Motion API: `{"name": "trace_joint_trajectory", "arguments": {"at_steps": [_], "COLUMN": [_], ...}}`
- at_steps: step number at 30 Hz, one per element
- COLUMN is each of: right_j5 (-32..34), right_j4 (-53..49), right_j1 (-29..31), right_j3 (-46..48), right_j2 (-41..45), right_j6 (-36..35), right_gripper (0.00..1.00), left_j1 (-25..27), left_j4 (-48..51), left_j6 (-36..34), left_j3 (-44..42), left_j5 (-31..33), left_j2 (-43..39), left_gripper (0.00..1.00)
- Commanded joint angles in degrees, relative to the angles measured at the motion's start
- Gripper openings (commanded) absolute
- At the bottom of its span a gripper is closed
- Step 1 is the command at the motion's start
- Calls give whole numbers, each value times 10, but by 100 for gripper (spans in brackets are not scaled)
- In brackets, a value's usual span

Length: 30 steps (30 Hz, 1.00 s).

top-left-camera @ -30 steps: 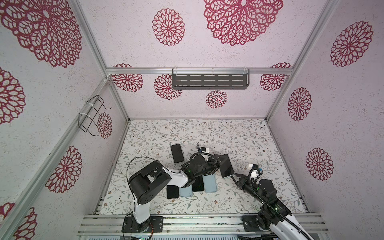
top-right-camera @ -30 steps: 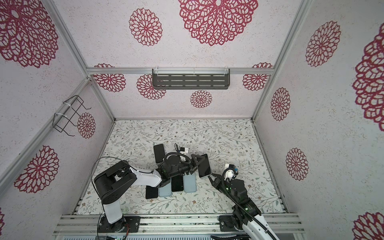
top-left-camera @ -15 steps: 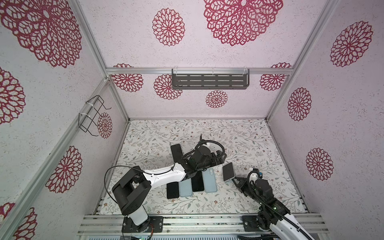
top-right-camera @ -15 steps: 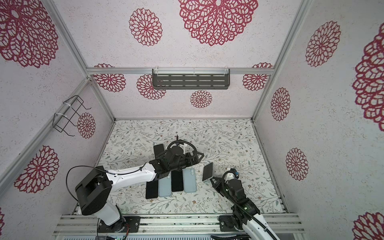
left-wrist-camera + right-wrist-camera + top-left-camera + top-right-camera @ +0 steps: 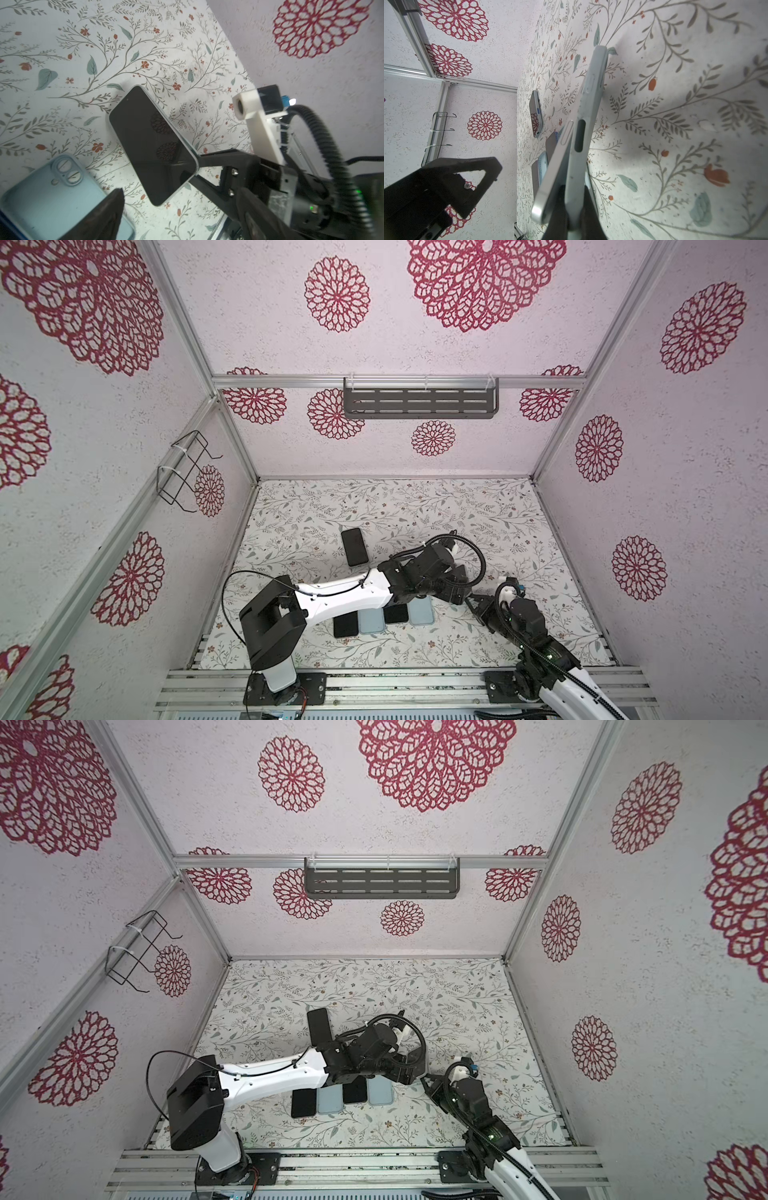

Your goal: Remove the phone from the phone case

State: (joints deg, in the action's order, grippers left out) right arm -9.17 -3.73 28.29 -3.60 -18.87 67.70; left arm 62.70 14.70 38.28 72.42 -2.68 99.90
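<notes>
My right gripper [image 5: 576,191] is shut on the pale blue phone case [image 5: 588,93], held on edge above the table. One finger sits between case and phone, the other behind the case. The silver-edged phone [image 5: 556,166] has sprung out of the case at the near end; its far end still sits inside. In the left wrist view the phone's black screen [image 5: 151,143] faces me. My left gripper [image 5: 182,207] is open, with the phone's near corner just ahead of the gap. In both top views the left gripper [image 5: 457,589] [image 5: 411,1071] covers the phone beside the right gripper [image 5: 478,605] [image 5: 432,1085].
A row lies on the floral table by the front edge: black phone [image 5: 345,624], pale blue case [image 5: 371,620], black phone [image 5: 395,612], pale blue case [image 5: 420,611]. Another dark phone [image 5: 354,546] lies farther back. A grey shelf [image 5: 419,403] hangs on the back wall.
My left arm has stretched out to the right, and its open gripper has come up to the phone. The right gripper has drawn the case and phone slightly toward the front right.
</notes>
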Motion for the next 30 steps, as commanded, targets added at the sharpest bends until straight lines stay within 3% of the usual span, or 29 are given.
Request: {"name": "trace_joint_trajectory", "arguments": {"at_steps": [1, 8, 18, 26, 30], "right_j5": [6, 4, -6, -11, -13], "right_j4": [30, 25, 37, 49, 52], "right_j1": [2, 2, 2, 2, 2], "right_j3": [-11, -10, -9, -6, -5], "right_j2": [11, 20, 15, 7, 6], "right_j6": [8, 12, 15, 16, 16], "right_gripper": [0, 0, 0, 0, 0], "left_j1": [14, 21, 25, 34, 41], "left_j4": [37, 51, 59, 50, 20], "left_j6": [-54, -70, -79, -87, -95], "left_j3": [20, 43, 71, 74, 48], "left_j5": [6, 25, 73, 69, 61], "left_j2": [20, 55, 89, 102, 83], "left_gripper": [87, 82, 66, 64, 68]}}
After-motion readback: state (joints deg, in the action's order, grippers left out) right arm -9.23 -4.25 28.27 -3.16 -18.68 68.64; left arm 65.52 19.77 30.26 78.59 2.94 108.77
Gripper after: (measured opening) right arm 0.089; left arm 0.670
